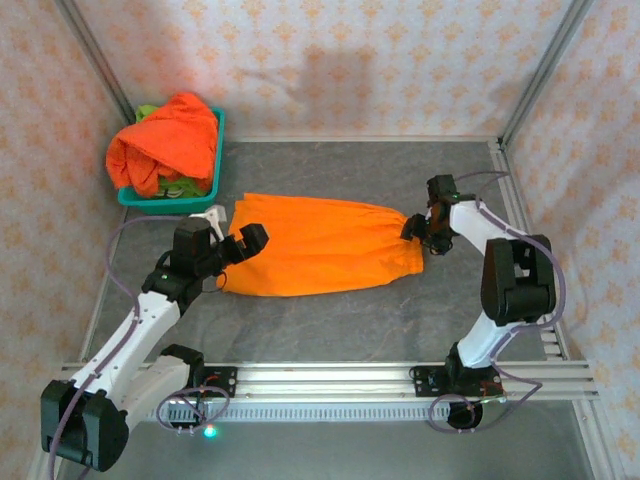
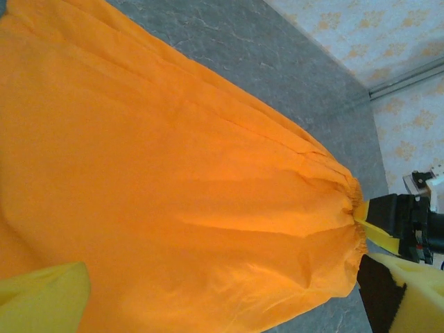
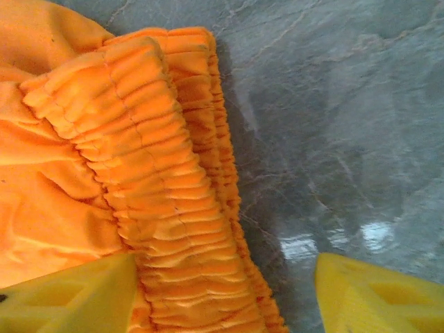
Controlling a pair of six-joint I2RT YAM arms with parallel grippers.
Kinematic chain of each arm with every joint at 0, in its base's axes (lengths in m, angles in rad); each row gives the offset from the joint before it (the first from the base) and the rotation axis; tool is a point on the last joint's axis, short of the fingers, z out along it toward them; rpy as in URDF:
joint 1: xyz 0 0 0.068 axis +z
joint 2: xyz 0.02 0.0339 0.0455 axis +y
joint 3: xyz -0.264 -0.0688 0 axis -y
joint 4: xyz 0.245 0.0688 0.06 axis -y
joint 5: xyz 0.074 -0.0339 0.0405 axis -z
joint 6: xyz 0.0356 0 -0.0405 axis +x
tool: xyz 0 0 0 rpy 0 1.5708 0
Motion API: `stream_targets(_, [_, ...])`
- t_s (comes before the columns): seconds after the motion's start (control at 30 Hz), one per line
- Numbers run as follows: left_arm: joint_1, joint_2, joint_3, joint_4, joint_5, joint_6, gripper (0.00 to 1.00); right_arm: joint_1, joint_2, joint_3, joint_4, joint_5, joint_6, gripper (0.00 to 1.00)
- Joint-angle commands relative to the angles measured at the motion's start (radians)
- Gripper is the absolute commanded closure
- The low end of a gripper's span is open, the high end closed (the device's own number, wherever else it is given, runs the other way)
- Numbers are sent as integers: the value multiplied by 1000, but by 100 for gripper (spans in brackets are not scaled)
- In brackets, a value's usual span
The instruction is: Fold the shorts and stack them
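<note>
Orange shorts [image 1: 320, 258]: flat on desk [image 1: 350, 330], centre, waistband toward the right. Left hand [image 1: 232, 228]: wide open, over the hem end. Right hand [image 3: 225, 267]: fingers apart, either side of the gathered waistband, not clamped. Basket [image 1: 160, 203], far left: second orange shorts [image 1: 170, 145] heaped over green shorts [image 1: 148, 112].

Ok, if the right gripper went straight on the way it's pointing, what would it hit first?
Most likely the gathered waistband of the spread orange shorts: it lies between the right gripper's open fingers, nearer one finger. Bare table sits under the other; depth is unclear.
</note>
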Motion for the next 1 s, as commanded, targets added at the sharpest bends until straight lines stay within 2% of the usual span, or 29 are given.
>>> stream_targets(0.0, [-6,7,-14,3,16,16,0,-4,34,36,28,-42,13,36])
stream_targets(0.17, [-6,18,-16,4,10,16,0,11,73,36,49,-63,20,39])
stream_targets(0.47, [-6,31,-14,7,8,13,0,62,147,62,23,20,28,43])
stream_targets(0.63, [-6,31,-15,8,2,13,0,85,176,72,9,65,38,64])
stream_targets(0.8, [-6,32,-13,4,0,10,0,88,179,67,6,95,40,91])
stream_targets(0.97, [-6,33,-10,5,-5,8,0,88,147,54,19,137,38,98])
